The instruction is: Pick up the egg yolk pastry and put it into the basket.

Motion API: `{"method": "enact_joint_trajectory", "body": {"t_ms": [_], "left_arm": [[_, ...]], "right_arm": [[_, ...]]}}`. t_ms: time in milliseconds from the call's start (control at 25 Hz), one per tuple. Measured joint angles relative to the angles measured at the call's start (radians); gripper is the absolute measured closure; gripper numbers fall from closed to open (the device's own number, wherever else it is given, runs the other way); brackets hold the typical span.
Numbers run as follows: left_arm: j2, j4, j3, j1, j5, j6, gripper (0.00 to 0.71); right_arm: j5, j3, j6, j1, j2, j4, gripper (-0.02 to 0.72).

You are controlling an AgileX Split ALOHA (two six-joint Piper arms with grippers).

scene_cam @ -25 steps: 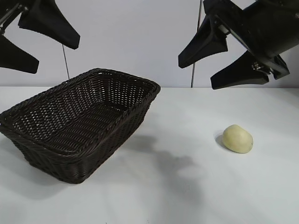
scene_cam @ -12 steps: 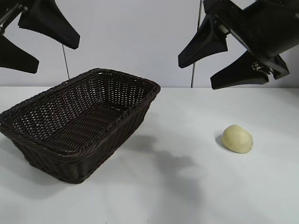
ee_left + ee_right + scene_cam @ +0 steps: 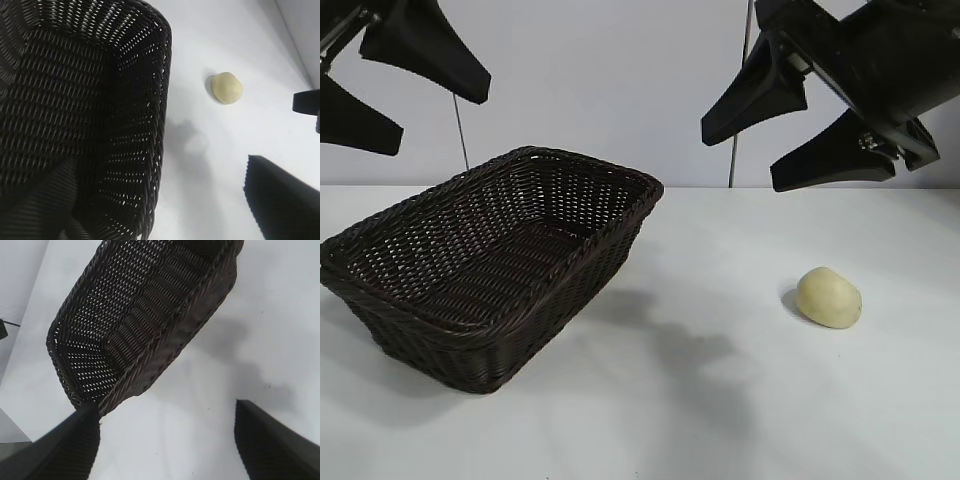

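Honestly nothing is changing here compared with the earlier shots. No object is shifting, no arm is moving, no jaws are opening or closing. Every frame is looking identical to the last one, shadows included.

No text, label, brand, number or sign can be read anywhere in these views.

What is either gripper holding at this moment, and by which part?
Nothing is held. The left gripper and right gripper both hang open above the table, while the egg yolk pastry lies on the table untouched, beside the basket.
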Motion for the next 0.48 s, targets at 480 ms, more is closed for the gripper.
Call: {"method": "enact_joint_trajectory", "body": {"t_ms": [480], "left_arm": [[0.0, 0.0, 0.0, 0.0, -0.02, 0.0, 0.052]], "right_arm": [[0.004, 0.0, 0.0, 0.0, 0.0, 0.001, 0.164]]}}
